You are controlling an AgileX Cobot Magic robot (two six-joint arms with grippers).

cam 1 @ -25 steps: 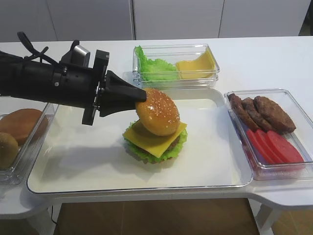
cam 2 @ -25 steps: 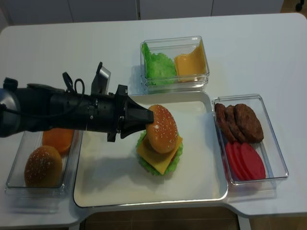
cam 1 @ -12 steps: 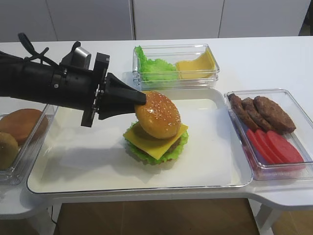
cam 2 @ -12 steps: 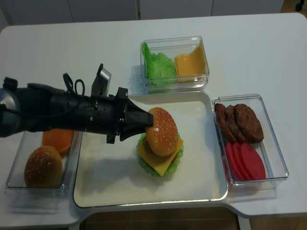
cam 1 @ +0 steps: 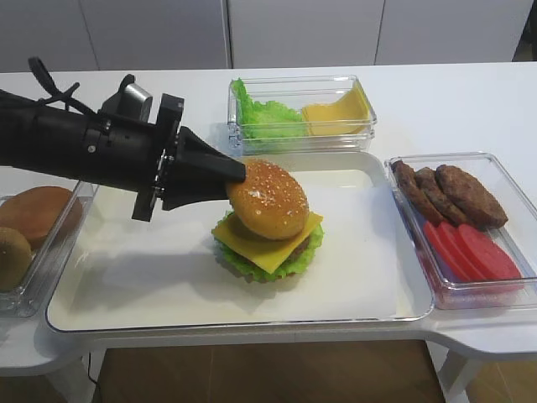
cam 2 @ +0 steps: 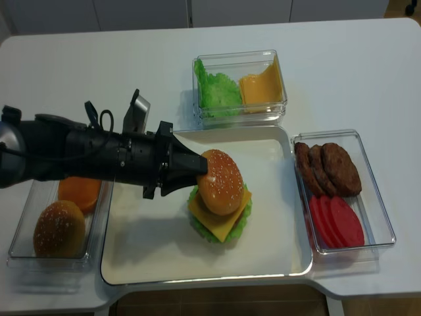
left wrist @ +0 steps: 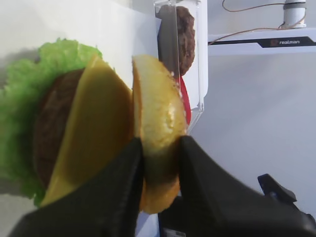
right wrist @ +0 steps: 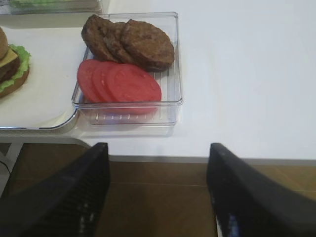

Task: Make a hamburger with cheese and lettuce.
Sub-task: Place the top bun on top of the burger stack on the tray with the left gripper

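Bun (cam 1: pixel 267 199) is sitting tilted on the cheese (cam 1: pixel 267 238), pinched at its near edge by the left gripper (left wrist: pixel 159 170); the hamburger (cam 2: pixel 220 203), bottom bun lowest, is resting mid-tray (cam 1: pixel 151 277). The right gripper (right wrist: pixel 158 197) is hanging spread beyond the table edge.

The left gripper (cam 1: pixel 237 175) has drawn the sesame bun (cam 1: pixel 268 200) slightly leftward.

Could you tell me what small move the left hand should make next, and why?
Probably open fully and draw back leftward: the left hand has its fingers on either side of the top bun's edge, and the bun already sits on the cheese, leaning a little.
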